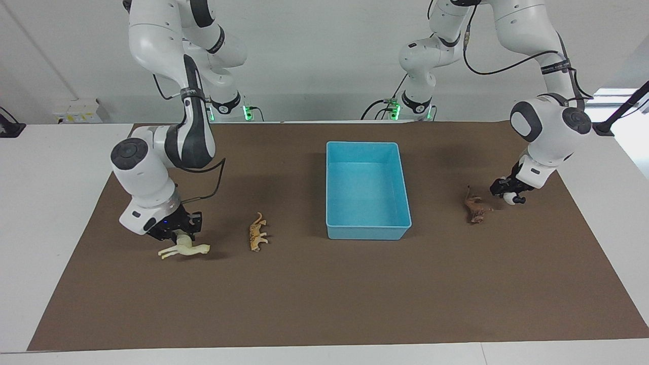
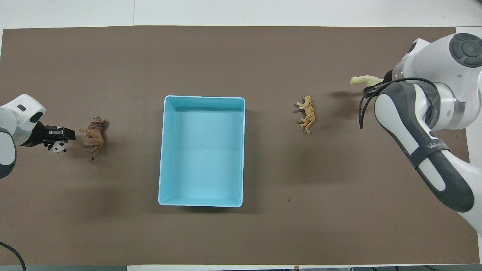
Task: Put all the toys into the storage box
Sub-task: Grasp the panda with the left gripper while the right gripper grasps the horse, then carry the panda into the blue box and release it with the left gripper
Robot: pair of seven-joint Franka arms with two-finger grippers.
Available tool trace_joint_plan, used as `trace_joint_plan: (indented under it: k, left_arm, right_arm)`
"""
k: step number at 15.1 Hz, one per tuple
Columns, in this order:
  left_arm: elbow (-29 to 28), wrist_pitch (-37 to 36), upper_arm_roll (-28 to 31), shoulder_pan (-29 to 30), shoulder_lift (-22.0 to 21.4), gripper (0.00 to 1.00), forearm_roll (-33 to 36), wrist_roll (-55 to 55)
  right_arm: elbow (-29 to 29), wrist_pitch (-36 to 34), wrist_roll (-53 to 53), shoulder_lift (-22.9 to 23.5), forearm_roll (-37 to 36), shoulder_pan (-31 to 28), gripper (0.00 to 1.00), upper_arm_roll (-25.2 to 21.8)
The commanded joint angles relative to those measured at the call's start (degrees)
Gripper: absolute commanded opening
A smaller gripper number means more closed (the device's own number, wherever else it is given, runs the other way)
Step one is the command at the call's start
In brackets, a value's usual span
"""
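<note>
Right claw [image 1: 181, 234] grips glossy cream plastic llama figurine [image 1: 185, 249]; left claw [image 1: 511, 193] grips black-and-white plastic panda figurine [image 2: 58, 148], clearest overhead.

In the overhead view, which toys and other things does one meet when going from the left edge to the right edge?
Panda → brown animal → blue box → spotted cat → cream llama.

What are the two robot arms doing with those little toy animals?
They are tidying toys into the blue storage box, which has nothing in it yet. The right gripper is holding up the cream llama. The left gripper is at the panda. The spotted cat and the brown animal lie untouched on the brown mat, either side of the box.
</note>
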Motion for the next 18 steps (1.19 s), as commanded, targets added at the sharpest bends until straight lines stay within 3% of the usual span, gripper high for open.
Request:
trace_joint_plan:
  k: [1, 3, 6, 10, 11, 12, 18]
  left_arm:
    - [4.2, -11.9, 0.2, -9.9, -5.1, 0.02, 0.8, -14.0]
    - [4.9, -16.0, -0.6, -18.7, -7.4, 0.03, 0.8, -28.0]
    - [4.3, -14.3, -0.9, -30.1, -8.1, 0.06, 0.2, -47.5]
    - [-3.3, 0.7, -0.9, -40.4, -7.8, 0.27, -1.3, -61.8]
    - [-3.7, 1.4, -0.9, -40.7, -7.8, 0.52, -1.3, -63.4]
    - [-3.7, 0.4, -0.9, -40.8, -7.9, 1.00, -1.3, -63.4]
    - [-1.4, -6.7, -0.3, -37.6, -7.8, 1.00, 0.3, -58.8]
  right_arm:
    - [3.6, -9.2, -1.1, -4.4, 0.2, -0.7, 0.00, 0.1]
    - [6.2, -14.6, -1.0, -6.3, 0.2, -0.7, 0.00, -0.1]
    - [6.7, -17.9, -1.2, -8.8, -0.5, -1.4, 0.00, -0.1]
    - [6.7, -18.6, -1.2, -9.3, -0.8, -1.5, 0.00, 0.0]
    - [6.7, -18.6, -1.1, -9.3, -0.8, -1.5, 0.00, 0.0]
    - [6.8, -18.6, -1.0, -9.3, -0.7, -1.5, 0.00, 0.1]
    - [7.5, -18.8, 4.7, -9.3, -0.8, -0.1, 0.00, 1.0]
